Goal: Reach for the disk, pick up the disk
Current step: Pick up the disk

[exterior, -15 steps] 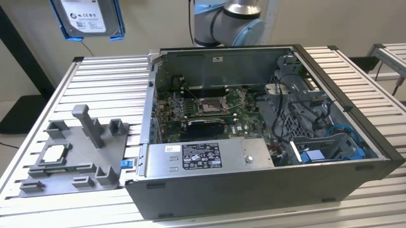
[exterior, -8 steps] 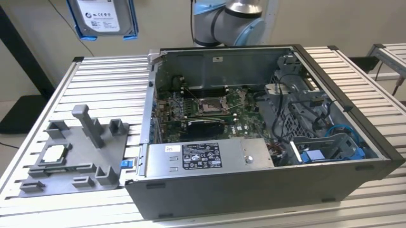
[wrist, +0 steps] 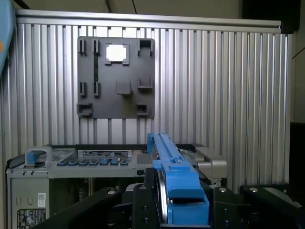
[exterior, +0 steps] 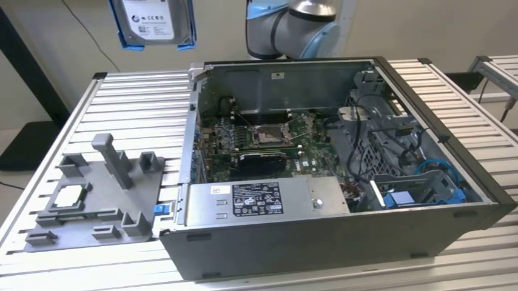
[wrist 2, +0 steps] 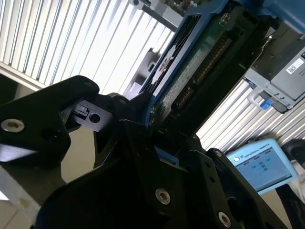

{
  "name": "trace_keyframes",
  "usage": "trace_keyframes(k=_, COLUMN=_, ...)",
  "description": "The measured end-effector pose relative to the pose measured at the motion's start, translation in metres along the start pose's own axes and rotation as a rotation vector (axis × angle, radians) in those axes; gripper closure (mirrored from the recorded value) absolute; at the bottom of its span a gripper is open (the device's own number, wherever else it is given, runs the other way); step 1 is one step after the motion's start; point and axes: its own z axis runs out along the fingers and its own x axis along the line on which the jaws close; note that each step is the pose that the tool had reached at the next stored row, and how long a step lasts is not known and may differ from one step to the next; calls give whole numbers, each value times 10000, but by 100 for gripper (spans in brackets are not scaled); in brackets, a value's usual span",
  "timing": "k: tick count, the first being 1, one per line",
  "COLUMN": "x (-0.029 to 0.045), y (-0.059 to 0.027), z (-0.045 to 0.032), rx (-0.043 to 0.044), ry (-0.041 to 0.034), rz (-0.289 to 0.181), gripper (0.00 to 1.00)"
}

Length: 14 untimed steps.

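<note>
Silver-grey metal with a white label and a blue bracket round it, the disk (exterior: pixel 154 23) hangs in the air well above the tabletop (exterior: pixel 137 103), past the far corner of the case (exterior: pixel 324 233) on the exterior view's left. It stands upright with its label side towards that camera, clear of the case. The arm (exterior: pixel 292 27) rises behind the case's back wall.

In both wrist views the hand (wrist: pixel 178 202) has the disk clamped edge-on. Black fingers (wrist: pixel 143 200) press on the two flat sides, closed down to the disk's thickness, and the bracket's blue edge runs out from between them. The second wrist view shows the disk's (wrist 2: pixel 190 81) green circuit board and a row of connector pins, framed by the same blue plastic.

The case lies open on its side on the tabletop, with the motherboard (exterior: pixel 267 133) on its floor and a labelled power supply (exterior: pixel 259 199) along the near wall. A blue bay (exterior: pixel 429 182) sits in the case's near corner on the exterior view's right. Beside the case, on the exterior view's left, a grey plate (exterior: pixel 121 200) with upright pegs lies flat, and a small silver chip (exterior: pixel 69 195) rests in one of its pockets. In the first wrist view that plate and chip lie beyond the case
</note>
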Motion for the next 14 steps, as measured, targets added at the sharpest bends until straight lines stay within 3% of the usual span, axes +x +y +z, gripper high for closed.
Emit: trace_keyframes(k=14, x=-9, y=-493, z=-10, rx=-1, ry=1, rz=-10, gripper=100)
